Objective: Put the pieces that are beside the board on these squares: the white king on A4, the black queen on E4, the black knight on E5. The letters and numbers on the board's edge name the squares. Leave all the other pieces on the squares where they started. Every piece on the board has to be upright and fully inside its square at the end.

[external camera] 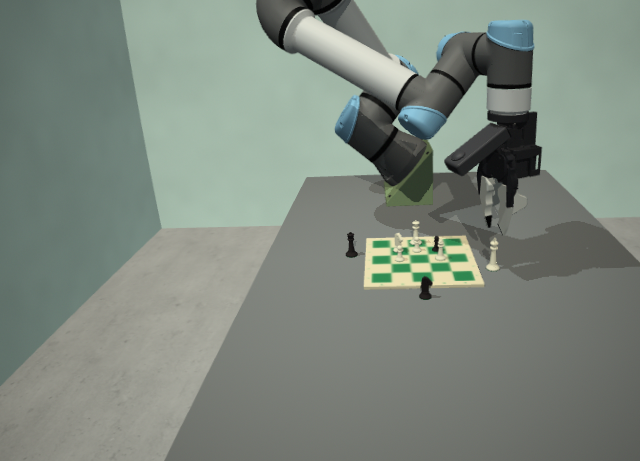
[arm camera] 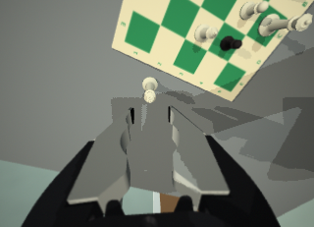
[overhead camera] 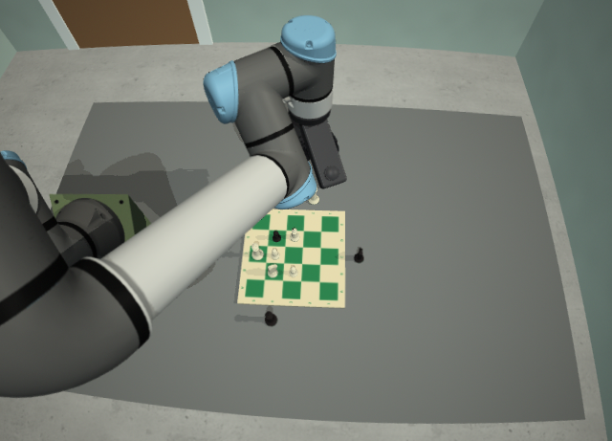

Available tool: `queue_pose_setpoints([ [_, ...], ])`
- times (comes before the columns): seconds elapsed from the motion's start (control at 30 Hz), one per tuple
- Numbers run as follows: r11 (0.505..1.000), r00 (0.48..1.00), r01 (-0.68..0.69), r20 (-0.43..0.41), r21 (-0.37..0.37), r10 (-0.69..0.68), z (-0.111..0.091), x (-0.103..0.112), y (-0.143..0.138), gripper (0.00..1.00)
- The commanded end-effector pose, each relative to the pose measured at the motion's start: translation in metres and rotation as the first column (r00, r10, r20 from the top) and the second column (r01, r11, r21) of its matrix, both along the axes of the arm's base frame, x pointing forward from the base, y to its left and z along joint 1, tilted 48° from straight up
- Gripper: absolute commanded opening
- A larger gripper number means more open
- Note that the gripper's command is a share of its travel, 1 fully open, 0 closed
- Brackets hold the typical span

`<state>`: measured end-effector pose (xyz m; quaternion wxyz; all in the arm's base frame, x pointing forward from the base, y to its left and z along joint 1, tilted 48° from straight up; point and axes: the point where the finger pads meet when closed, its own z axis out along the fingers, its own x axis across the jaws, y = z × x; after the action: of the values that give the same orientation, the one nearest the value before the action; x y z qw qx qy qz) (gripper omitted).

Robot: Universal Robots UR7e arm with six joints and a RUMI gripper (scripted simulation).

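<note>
The white king point(overhead camera: 314, 198) point(external camera: 493, 254) point(arm camera: 149, 85) stands upright on the table, just off one side of the board point(overhead camera: 341, 288) point(external camera: 367, 278) point(arm camera: 119, 40). My gripper point(external camera: 495, 227) point(arm camera: 151, 108) is partly open and empty, with its fingertips above the table near the king. In the top view the arm hides its fingers. The black queen point(overhead camera: 270, 319) point(external camera: 351, 245) stands upright off the opposite side of the board. The black knight point(overhead camera: 359, 255) point(external camera: 425, 288) stands upright off the board's edge farthest from the arm's base.
On the board stand a tall white piece point(overhead camera: 256, 252) point(external camera: 415, 234), a white knight point(overhead camera: 273, 271), a black pawn point(overhead camera: 276, 236) point(arm camera: 231, 43) and three white pawns, one of them point(overhead camera: 295, 234) point(arm camera: 203, 32) on the king's side. The forearm passes over a corner of the board in the top view.
</note>
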<state>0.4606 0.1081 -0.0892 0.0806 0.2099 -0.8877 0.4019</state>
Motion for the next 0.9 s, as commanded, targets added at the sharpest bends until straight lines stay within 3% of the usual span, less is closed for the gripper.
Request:
queue_pose_setpoints([
  [0.0,1.000,1.000,0.000,-0.001,0.000,0.000,-0.0036,0.0001,-0.0043,0.25],
  [0.87,1.000,1.000,-0.001,0.002,0.001,0.001,-0.0043,0.0014,-0.0049,0.25],
])
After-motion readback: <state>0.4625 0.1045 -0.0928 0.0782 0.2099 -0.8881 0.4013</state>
